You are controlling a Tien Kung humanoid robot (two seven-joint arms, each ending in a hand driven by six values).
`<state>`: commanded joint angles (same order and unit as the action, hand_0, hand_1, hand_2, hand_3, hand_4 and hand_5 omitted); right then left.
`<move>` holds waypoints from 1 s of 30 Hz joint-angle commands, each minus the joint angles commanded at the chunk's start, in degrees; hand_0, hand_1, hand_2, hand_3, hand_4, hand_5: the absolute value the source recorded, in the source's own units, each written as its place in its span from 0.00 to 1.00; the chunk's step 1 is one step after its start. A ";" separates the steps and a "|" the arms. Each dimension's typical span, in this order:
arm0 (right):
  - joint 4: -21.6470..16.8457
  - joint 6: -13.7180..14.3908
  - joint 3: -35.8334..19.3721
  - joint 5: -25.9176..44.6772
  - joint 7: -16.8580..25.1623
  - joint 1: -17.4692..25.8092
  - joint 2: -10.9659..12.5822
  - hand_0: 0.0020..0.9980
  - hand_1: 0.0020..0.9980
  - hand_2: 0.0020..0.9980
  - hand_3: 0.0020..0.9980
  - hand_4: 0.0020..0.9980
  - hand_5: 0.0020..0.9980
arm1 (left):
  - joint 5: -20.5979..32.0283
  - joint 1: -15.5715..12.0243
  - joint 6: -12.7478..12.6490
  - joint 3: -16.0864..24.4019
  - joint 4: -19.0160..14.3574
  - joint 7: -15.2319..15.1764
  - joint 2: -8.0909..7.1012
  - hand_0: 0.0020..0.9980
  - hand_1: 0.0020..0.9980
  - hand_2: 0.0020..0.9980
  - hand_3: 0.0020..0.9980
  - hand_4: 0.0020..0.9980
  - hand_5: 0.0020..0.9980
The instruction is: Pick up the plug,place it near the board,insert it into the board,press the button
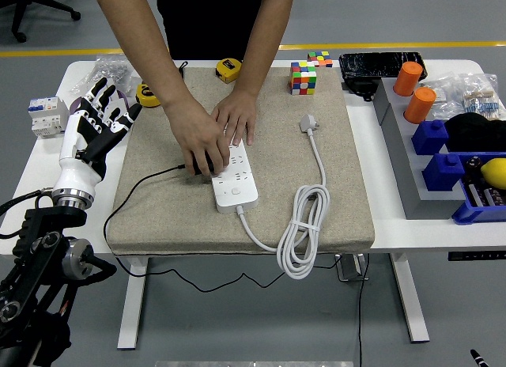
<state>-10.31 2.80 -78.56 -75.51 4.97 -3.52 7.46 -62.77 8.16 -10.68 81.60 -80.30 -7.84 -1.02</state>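
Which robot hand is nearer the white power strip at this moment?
Left. The left hand hovers open over the mat's left edge, apart from the power strip, which the person's hands cover. The right hand is out of view except for a fingertip.

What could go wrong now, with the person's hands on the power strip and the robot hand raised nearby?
1. The person's hands cover the power strip; if the left hand reaches in, it may hit them.
2. The black cord lies between the left hand and the strip, so the arm could snag it.
3. The white cable hangs over the pad's edge and might slip off.
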 joint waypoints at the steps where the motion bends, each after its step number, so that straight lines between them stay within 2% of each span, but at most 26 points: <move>1: 0.00 0.00 0.02 0.06 0.02 -0.03 -0.01 0.95 0.85 0.78 0.79 1.00 1.00 | 0.08 -0.01 0.00 0.00 0.02 -0.07 0.00 0.94 0.96 0.95 0.93 0.97 0.22; 10: 0.00 0.06 -0.06 -0.19 -0.13 -0.10 -0.10 0.95 0.85 0.78 0.79 1.00 1.00 | 0.40 0.05 -0.59 0.20 0.16 -0.85 0.02 0.93 0.95 0.94 0.93 0.97 0.22; 30: 0.00 0.03 0.45 0.30 -0.04 0.02 0.08 0.96 0.85 0.78 0.79 1.00 1.00 | -2.18 0.27 -0.18 -0.57 0.64 0.01 -0.39 0.93 0.95 0.93 0.92 0.97 0.22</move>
<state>-10.31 2.83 -78.11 -75.21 4.92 -3.50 7.54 -64.95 8.43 -10.86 81.02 -79.66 -7.83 -1.41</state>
